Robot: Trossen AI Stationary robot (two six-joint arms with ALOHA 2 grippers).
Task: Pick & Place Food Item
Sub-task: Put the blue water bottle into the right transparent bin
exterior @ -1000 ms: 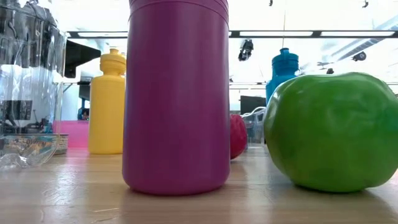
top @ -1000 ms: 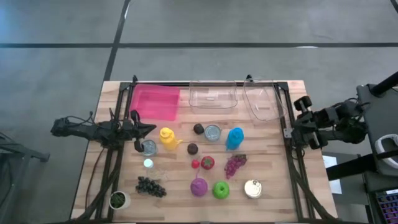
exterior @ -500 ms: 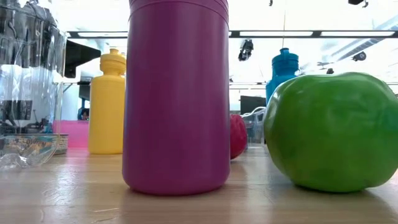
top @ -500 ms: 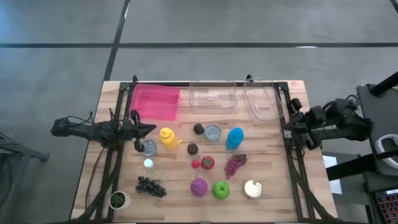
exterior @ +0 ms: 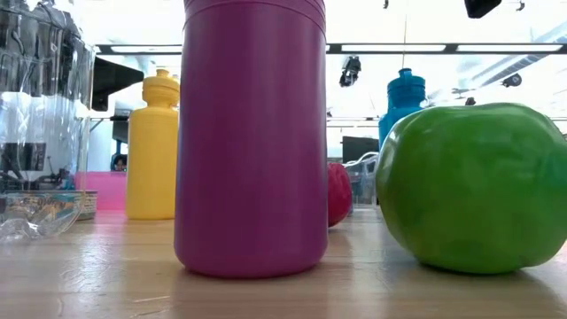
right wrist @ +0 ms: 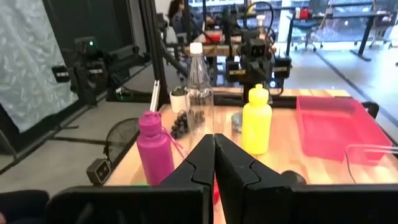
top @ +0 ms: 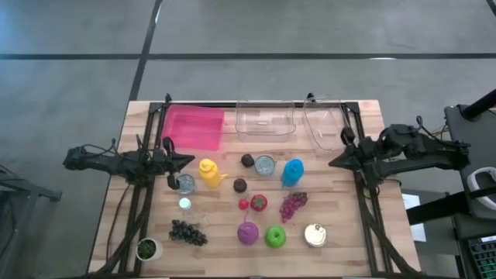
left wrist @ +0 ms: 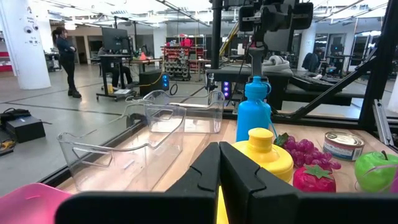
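Note:
Food items lie mid-table: a green apple (top: 274, 236), a red strawberry (top: 259, 202), purple grapes (top: 293, 204), dark grapes (top: 187, 232) and two dark round fruits (top: 247, 160). My right gripper (top: 333, 163) is shut on nothing, raised over the table's right side beside the clear bins and pointing toward the left edge; its closed fingers (right wrist: 214, 155) face the bottles. My left gripper (top: 190, 159) waits shut at the left side, near the yellow bottle (top: 208, 171); its fingers (left wrist: 219, 163) are together.
A pink bin (top: 192, 126) and two clear bins (top: 265, 118), (top: 329, 128) line the far edge. A blue bottle (top: 292, 172), magenta bottle (top: 247, 232), clear bottle (top: 186, 203), three cans (top: 265, 165), (top: 315, 235) and a small pot (top: 148, 249) stand among the food.
My right arm has reached from beyond the right edge out over the table, toward its left edge, and its gripper has turned and levelled while staying shut. A dark part of that arm has come into the top of the low view. Nothing on the table has moved.

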